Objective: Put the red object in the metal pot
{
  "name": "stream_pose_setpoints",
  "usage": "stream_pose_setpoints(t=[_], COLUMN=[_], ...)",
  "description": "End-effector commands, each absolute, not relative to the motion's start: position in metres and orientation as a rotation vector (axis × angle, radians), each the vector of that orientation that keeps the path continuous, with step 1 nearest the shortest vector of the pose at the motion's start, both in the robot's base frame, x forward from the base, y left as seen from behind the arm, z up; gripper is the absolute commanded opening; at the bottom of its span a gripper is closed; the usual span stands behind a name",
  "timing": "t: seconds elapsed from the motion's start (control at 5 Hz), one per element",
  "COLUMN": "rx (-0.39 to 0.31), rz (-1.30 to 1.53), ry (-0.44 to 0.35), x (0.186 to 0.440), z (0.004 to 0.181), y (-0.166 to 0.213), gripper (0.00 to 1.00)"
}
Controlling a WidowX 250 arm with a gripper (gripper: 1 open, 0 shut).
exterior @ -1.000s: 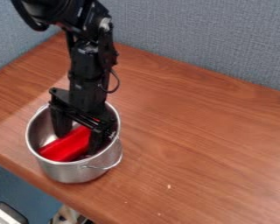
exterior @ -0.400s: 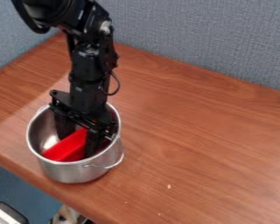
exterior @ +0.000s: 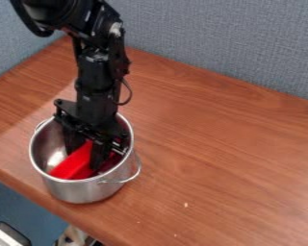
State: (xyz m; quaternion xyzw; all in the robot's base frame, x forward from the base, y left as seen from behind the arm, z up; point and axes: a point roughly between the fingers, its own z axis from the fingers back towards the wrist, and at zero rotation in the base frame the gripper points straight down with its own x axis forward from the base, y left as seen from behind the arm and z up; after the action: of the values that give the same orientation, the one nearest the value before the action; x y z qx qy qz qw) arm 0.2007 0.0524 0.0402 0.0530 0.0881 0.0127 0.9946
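Note:
The metal pot stands near the front left of the wooden table. The red object is inside it, leaning from the pot floor up toward the gripper. My gripper points almost straight down into the pot, its black fingers low inside the rim. The jaws stand narrowed against the upper end of the red block, which the fingers partly hide.
The black arm rises from the pot toward the top left. A blue-grey wall runs behind the table. The table's front edge passes close to the pot. Bare wood lies to the right.
The jaws have drawn in on the red block, which has shifted from lying flatter across the pot floor to a steeper, narrower pose. The arm has stayed in place.

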Motion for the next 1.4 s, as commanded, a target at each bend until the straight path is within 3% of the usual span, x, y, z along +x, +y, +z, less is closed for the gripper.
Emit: stream_pose_setpoints(t=[0.0,1.2], rx=[0.105,0.116], rz=[0.016,0.051], ry=[0.151,0.098], x=[0.200,0.196], z=[0.050,0.070], y=[0.047,0.041], gripper=[0.00,0.00])
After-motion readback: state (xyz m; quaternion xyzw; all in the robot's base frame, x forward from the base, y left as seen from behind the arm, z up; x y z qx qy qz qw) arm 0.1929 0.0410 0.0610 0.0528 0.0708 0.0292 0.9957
